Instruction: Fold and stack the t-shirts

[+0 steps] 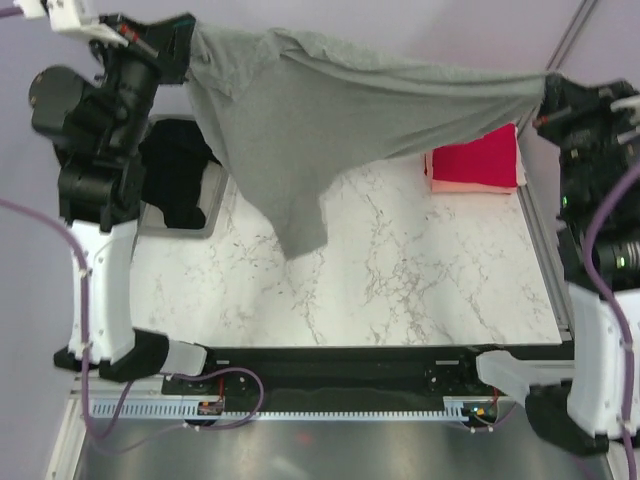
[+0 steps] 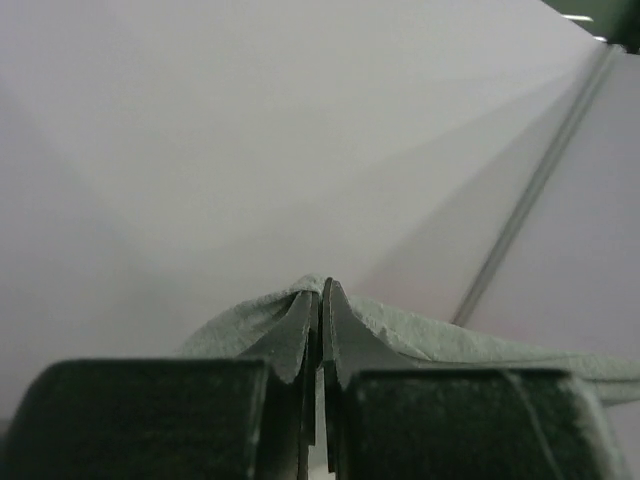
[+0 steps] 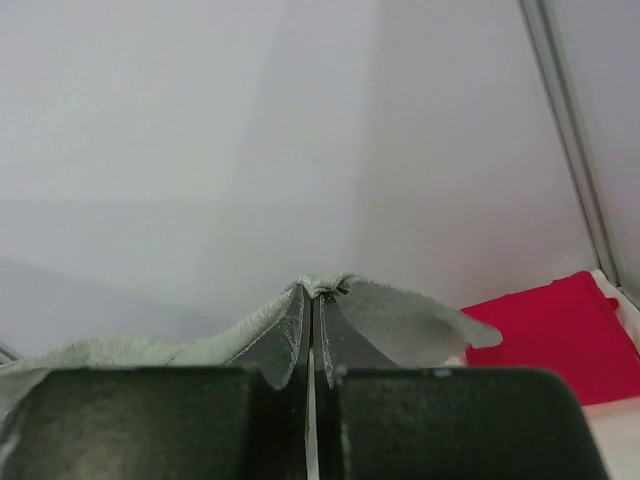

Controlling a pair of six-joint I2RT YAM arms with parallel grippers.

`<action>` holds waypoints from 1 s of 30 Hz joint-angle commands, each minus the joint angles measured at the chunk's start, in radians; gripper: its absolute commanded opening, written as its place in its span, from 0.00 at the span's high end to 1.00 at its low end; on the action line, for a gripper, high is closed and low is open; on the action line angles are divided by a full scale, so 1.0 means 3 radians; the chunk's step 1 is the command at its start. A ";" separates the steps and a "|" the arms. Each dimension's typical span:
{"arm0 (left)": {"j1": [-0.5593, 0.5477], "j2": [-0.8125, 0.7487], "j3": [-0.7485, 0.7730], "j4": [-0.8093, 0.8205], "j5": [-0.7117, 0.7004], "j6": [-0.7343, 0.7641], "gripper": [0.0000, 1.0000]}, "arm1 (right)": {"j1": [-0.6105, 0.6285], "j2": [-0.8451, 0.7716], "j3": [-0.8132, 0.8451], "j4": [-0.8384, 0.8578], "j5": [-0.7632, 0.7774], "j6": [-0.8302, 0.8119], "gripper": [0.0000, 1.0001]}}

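Holds the grey t-shirt (image 1: 300,120) aloft, unfolded, both jaws clamped on its edge, with the red t-shirt (image 1: 475,155) folded atop the pink t-shirt (image 1: 470,186) on the counter (image 1: 400,280), black t-shirt (image 1: 180,175) waiting.

Robot lab bench: marble-look tabletop (image 1: 400,280), cable tray (image 1: 330,408) (plain walls (image 2: 200,150)).

4 tees: 1 grey tee (image 1: 300,130), 1 black tee (image 1: 178,178), 1 red tee (image 1: 476,157), 1 pink tee (image 1: 470,187). 1 bin (image 1: 214,218). 2 grippers: L gripper (image 1: 186,52), R gripper (image 1: 547,97). 1 table (image 1: 400,285).
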 commanded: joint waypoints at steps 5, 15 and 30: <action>0.0001 -0.1838 -0.2048 0.0392 0.0480 0.0023 0.98 | -0.0010 -0.1491 -0.1818 0.0263 0.0266 0.0057 1.00; 0.0001 -0.3956 -0.4618 -0.1135 -0.0453 -0.1079 0.98 | -0.0005 -0.2928 -0.3608 -0.1071 0.1074 0.1513 1.00; -0.0004 -0.4208 -0.4997 -0.1732 -0.0809 -0.1225 0.98 | 0.0000 -0.3129 -0.3854 -0.1707 0.1003 0.1904 1.00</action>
